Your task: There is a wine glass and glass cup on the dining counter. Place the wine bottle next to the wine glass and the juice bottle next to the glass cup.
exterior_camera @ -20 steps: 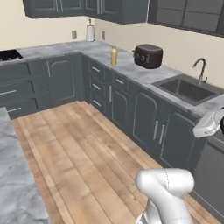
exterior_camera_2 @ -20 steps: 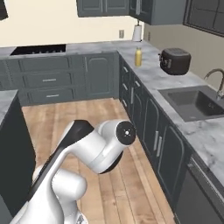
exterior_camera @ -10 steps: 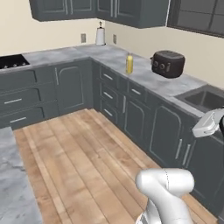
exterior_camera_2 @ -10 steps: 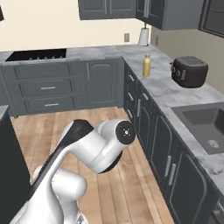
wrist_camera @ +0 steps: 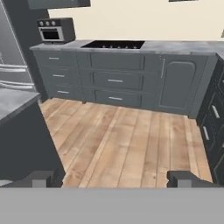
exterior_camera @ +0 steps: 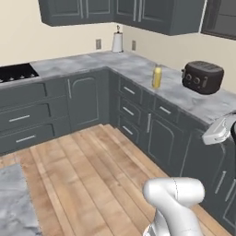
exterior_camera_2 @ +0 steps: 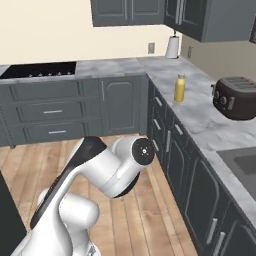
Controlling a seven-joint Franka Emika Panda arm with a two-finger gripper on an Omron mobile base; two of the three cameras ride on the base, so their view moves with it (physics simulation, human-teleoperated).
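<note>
One juice bottle [exterior_camera: 157, 76] stands upright on the marble surface [exterior_camera: 138, 69] near the dark toaster [exterior_camera: 203, 77] — well apart from my hand [wrist_camera: 111, 178], which is spread wide, grasping nothing, above the wood floor [wrist_camera: 127, 140].

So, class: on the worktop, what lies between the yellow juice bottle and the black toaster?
Nothing: in both base views, bare marble worktop separates the juice bottle from the toaster.

Grey cabinets [exterior_camera: 87, 99] — wood floor [exterior_camera: 87, 184] — cream walls [exterior_camera: 27, 37]
</note>
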